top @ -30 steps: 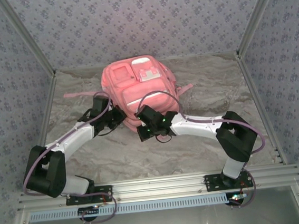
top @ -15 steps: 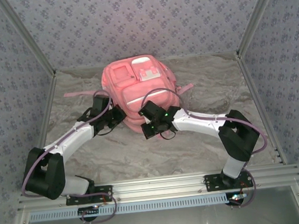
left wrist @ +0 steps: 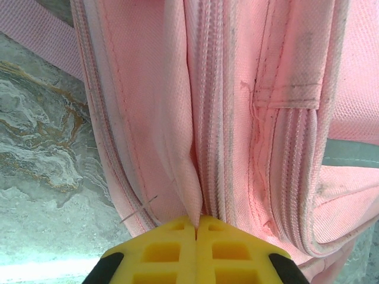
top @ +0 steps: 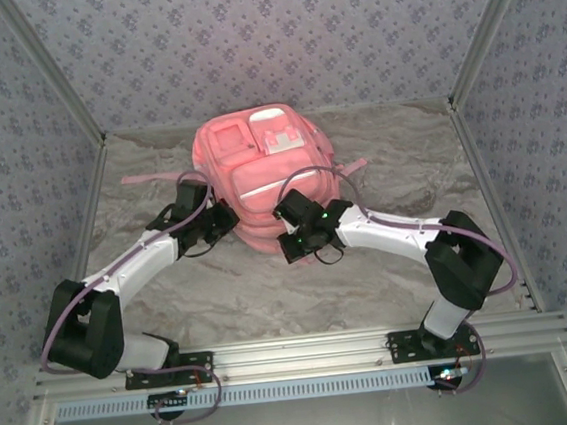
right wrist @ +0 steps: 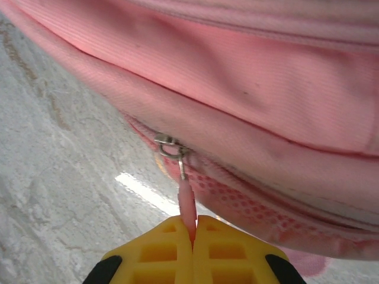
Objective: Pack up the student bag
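1. Top view: the pink backpack [top: 259, 165] lies flat in the middle of the marbled tabletop [top: 411, 180], toward the far side, front pockets facing up. One strap [top: 144, 176] trails out to the left. The left gripper [top: 230, 222] meets the backpack's near left edge. The right gripper [top: 288, 240] sits at the near bottom edge, just right of the left one. From here I cannot tell how the jaws stand.

2. Left wrist view: the yellow fingertips of the left gripper [left wrist: 195, 228] are pressed together, pinching a fold of the backpack [left wrist: 249, 106] fabric right beside a closed zipper [left wrist: 208, 118]. The backpack rises directly ahead of the gripper, with the tabletop [left wrist: 41, 154] to its left.

3. Right wrist view: the right gripper [right wrist: 192, 228] is pressed together on the pink zipper tab [right wrist: 187, 204], which hangs from a metal slider [right wrist: 169, 145] on the backpack's [right wrist: 266, 89] lower edge. The backpack lies above and ahead of the gripper, the tabletop [right wrist: 59, 177] to the left.
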